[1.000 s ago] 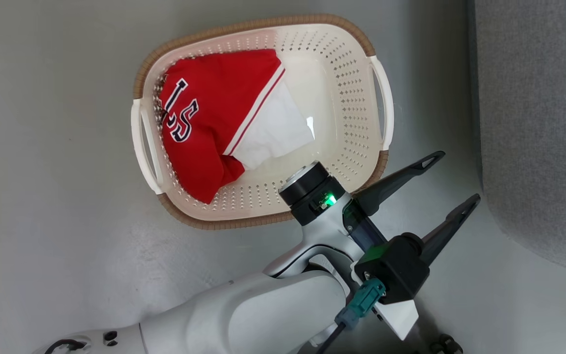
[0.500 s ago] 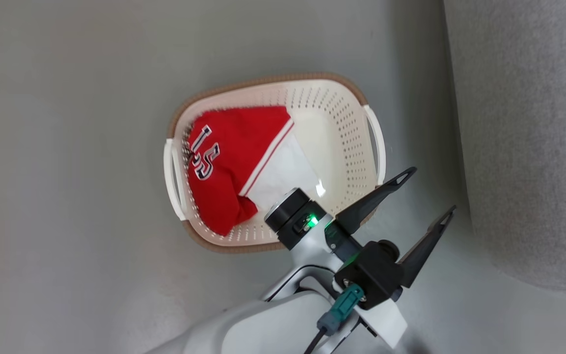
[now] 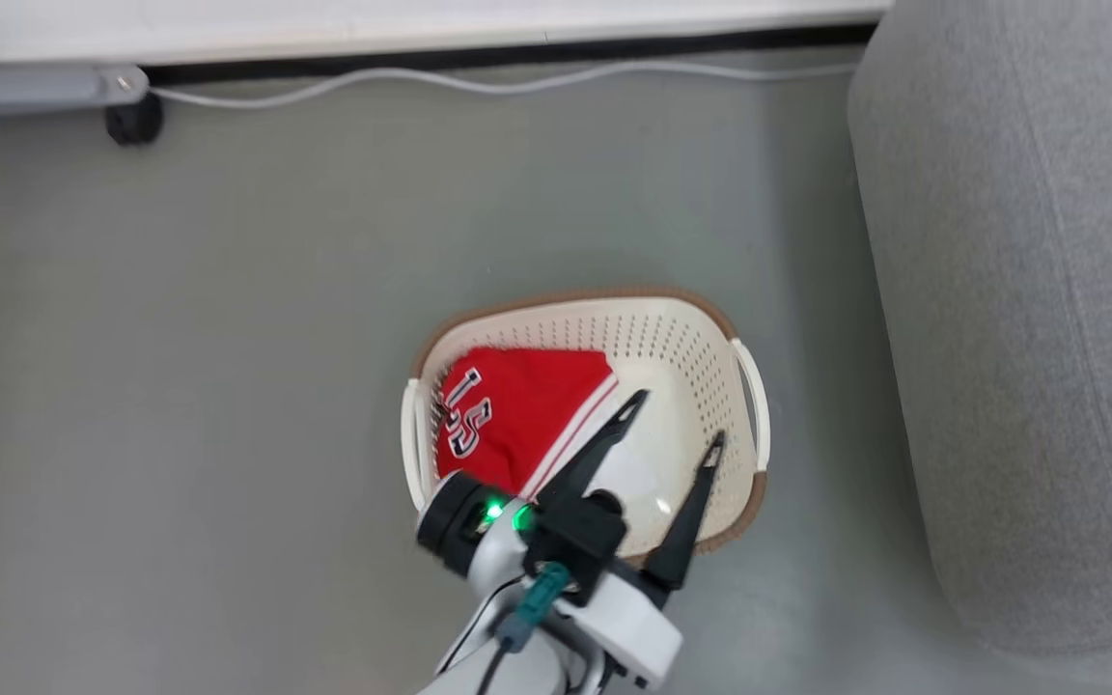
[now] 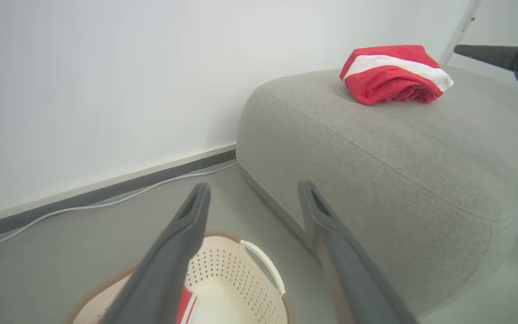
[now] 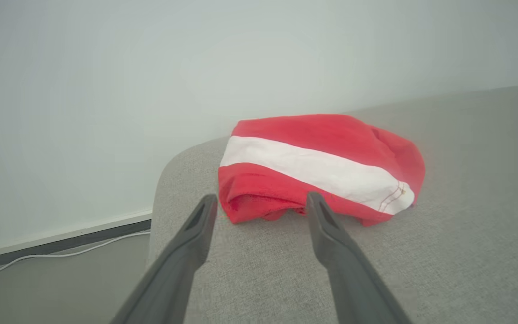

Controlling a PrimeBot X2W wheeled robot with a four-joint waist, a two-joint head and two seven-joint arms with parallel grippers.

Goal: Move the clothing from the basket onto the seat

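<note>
The cream basket (image 3: 566, 300) stands on the grey floor beside the light-grey sofa (image 3: 1019, 290). A red jersey with dark numerals (image 3: 508, 425) lies in the basket's left half, a white part of it under my arm. My left gripper (image 3: 674, 423) hangs open and empty above the basket's right half; its wrist view looks past the basket wall (image 4: 241, 265) at the sofa (image 4: 421, 148). Another red jersey with a white stripe (image 5: 322, 166) lies bunched on the sofa (image 5: 466, 225). My right gripper (image 5: 261, 199) hovers open just in front of it, holding nothing.
A white cable (image 3: 479, 82) runs along the dark wall base at the back. A dark caster (image 3: 134, 121) and a grey rail (image 3: 35, 82) sit at the far left. Open floor lies left of the basket. One right-gripper finger (image 4: 484, 51) pokes in above the sofa.
The head camera has pulled back and tilted up, bringing the wall base and cable into view. My left gripper, still open, has moved from beside the basket's right rim to above its inside.
</note>
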